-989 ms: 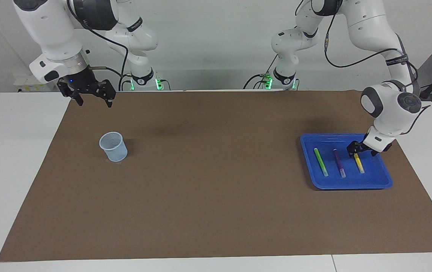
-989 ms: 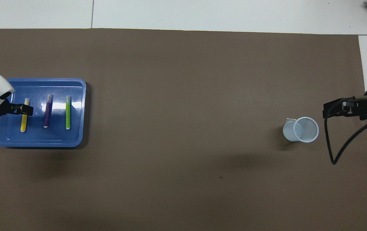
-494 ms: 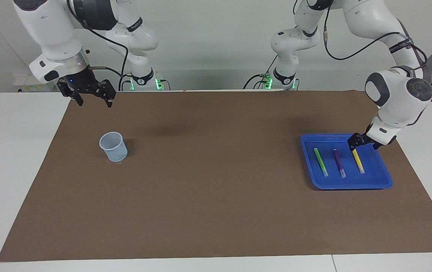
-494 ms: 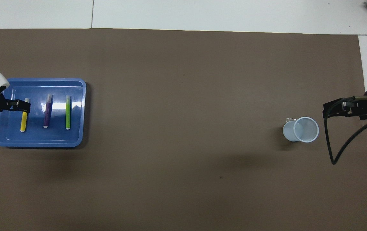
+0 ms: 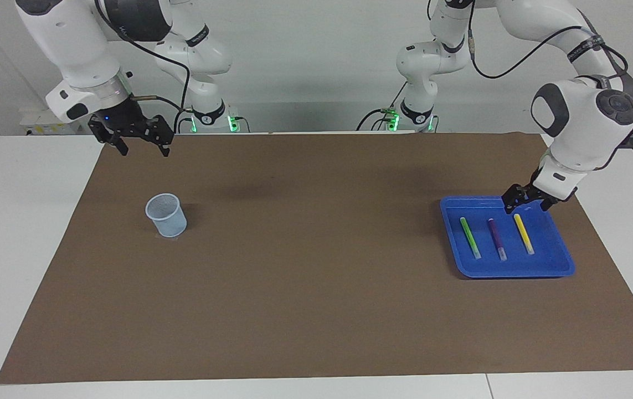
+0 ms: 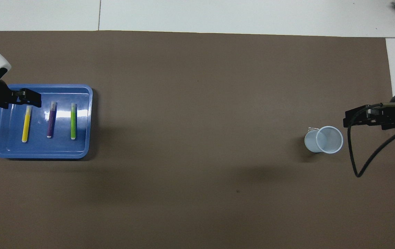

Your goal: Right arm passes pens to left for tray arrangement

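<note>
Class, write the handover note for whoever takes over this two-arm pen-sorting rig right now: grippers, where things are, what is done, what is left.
Left gripper: open, empty, raised over the tray.
Right gripper: open, empty, waiting above the mat at its own end of the table.
Blue tray: at the left arm's end; green pen, purple pen and yellow pen lie in it side by side, apart.
Mesh cup: upright, looks empty in the overhead view.
Done: all three pens arranged in the tray.
Left: nothing apparent beyond parking both arms.

Three pens (image 5: 497,237), one blue tray (image 5: 564,265), one mesh cup (image 5: 166,215), two pincers
</note>
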Tool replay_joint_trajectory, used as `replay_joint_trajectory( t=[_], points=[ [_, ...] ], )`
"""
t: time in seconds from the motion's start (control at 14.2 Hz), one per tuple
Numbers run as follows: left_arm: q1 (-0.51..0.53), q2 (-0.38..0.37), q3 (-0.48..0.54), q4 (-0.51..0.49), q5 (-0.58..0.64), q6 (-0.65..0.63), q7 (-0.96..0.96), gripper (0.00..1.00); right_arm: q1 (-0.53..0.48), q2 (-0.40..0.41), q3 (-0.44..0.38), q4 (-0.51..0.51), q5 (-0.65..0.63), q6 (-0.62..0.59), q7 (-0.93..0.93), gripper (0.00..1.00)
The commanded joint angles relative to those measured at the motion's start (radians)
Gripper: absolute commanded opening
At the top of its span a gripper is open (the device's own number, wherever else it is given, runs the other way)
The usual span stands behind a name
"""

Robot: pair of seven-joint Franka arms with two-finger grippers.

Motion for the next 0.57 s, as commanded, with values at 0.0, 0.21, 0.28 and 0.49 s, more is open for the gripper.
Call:
replay_joint_trajectory(
  t=[0.0,0.21,0.28,0.49],
  points=[
    [-0.005,0.0,-0.02,0.101,-0.019,-0.121,-0.029,1.0,-0.01,-0.019,0.001,-0.011,0.022,0.007,-0.017,1.0],
    [-0.006,-0.03,-0.024,0.135,-0.025,-0.181,-0.031,1.0,-0.011,-0.019,0.002,-0.011,0.022,0.007,-0.016,1.0],
    [-0.005,-0.055,-0.021,0.134,-0.025,-0.189,-0.029,1.0,-0.013,-0.017,0.002,-0.011,0.022,0.007,-0.014,1.0],
    [-0.008,-0.118,-0.021,0.131,-0.025,-0.251,-0.031,1.0,-0.01,-0.019,0.002,-0.011,0.022,0.005,-0.017,1.0]
  ],
)
